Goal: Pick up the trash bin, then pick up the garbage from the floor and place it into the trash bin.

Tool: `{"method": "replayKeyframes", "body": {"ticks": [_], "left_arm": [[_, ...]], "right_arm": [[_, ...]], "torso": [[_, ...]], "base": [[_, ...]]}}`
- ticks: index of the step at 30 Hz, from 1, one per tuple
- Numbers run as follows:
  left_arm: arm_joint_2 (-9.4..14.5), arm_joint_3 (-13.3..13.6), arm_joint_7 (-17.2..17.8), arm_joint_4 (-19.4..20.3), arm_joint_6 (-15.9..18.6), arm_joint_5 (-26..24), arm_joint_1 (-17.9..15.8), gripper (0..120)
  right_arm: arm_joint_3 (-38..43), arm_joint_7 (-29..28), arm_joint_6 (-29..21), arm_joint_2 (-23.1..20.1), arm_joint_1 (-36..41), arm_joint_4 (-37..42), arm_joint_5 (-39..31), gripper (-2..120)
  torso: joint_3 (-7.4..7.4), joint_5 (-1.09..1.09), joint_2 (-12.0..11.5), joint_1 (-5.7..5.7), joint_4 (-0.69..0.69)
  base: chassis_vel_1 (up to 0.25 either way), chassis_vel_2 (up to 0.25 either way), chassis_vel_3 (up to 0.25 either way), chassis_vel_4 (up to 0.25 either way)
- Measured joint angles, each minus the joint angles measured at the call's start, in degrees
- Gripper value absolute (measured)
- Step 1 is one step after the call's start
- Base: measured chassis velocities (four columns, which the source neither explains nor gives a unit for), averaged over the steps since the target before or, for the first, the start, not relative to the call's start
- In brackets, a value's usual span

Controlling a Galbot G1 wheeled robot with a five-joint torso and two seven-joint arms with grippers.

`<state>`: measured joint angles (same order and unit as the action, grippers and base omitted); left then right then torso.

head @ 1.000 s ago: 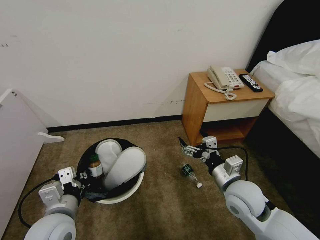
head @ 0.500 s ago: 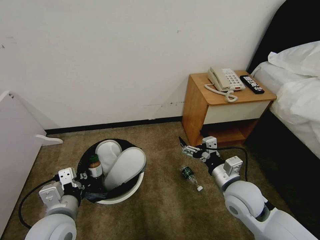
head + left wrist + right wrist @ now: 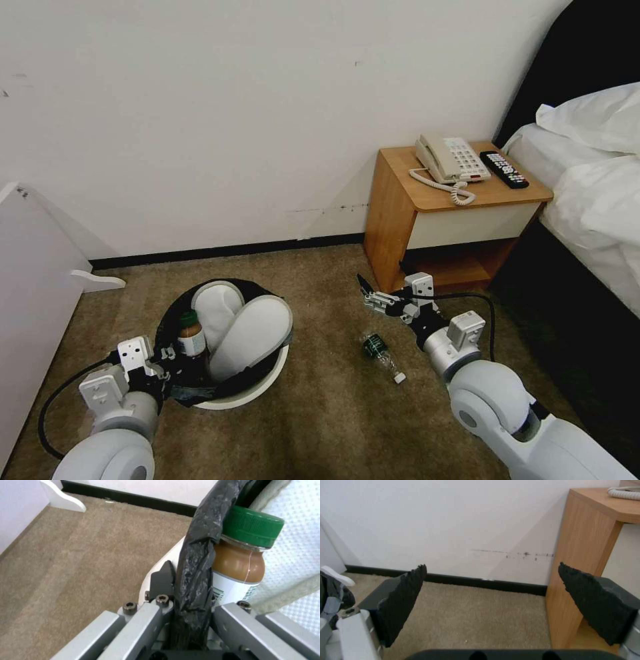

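The trash bin (image 3: 248, 396), white with a black bag over its rim, is held tilted off the floor (image 3: 333, 420) at the lower left. It holds two white slippers (image 3: 250, 331) and a brown bottle with a green cap (image 3: 190, 337). My left gripper (image 3: 168, 373) is shut on the bin's near rim. In the left wrist view the left gripper (image 3: 190, 590) pinches the bagged rim, with the bottle (image 3: 241, 565) just inside. My right gripper (image 3: 364, 293) hovers open and empty above the carpet, its pads (image 3: 403, 602) wide apart. A small clear plastic bottle (image 3: 381, 351) lies on the carpet just below it.
A wooden nightstand (image 3: 400, 213) with a phone (image 3: 450, 157) and a remote (image 3: 503, 167) stands right behind the right gripper. A bed (image 3: 593, 200) is at the right and a white cabinet (image 3: 33, 293) at the left. A black baseboard (image 3: 227, 250) runs along the wall.
The whole picture has shifted slightly, so the camera moved a little. Both grippers and the bin keep their places relative to each other, but the bottle on the floor has shifted slightly down relative to them.
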<state>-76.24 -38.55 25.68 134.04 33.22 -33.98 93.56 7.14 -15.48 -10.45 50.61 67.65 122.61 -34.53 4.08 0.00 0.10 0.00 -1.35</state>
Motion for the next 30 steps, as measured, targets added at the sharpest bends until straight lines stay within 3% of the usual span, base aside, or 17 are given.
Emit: {"method": "replayKeyframes", "body": {"ticks": [12, 24, 30], "left_arm": [[-0.15, 0.39, -0.02, 0.00, -0.07, 0.16, -0.19, 2], [0.51, 0.08, 0.12, -0.26, -0.50, -0.16, -0.96, 2], [3.17, -1.81, 1.48, -0.99, -1.41, -2.92, -3.47, 2]], "right_arm": [[-0.02, -0.06, 0.05, -0.14, 0.06, 0.01, -0.01, 100], [-0.57, -0.24, 0.83, 0.05, 0.18, -0.12, 0.57, 100], [-0.84, -0.09, 0.74, -1.21, 2.18, -0.03, 0.91, 100]], "torso": [[0.00, 0.00, 0.00, 0.00, 0.00], [0.00, 0.00, 0.00, 0.00, 0.00], [0.00, 0.00, 0.00, 0.00, 0.00]], "base": [[-0.078, 0.093, 0.097, -0.081], [-0.026, 0.016, 0.022, -0.019], [0.000, 0.000, 0.000, 0.000]]}}
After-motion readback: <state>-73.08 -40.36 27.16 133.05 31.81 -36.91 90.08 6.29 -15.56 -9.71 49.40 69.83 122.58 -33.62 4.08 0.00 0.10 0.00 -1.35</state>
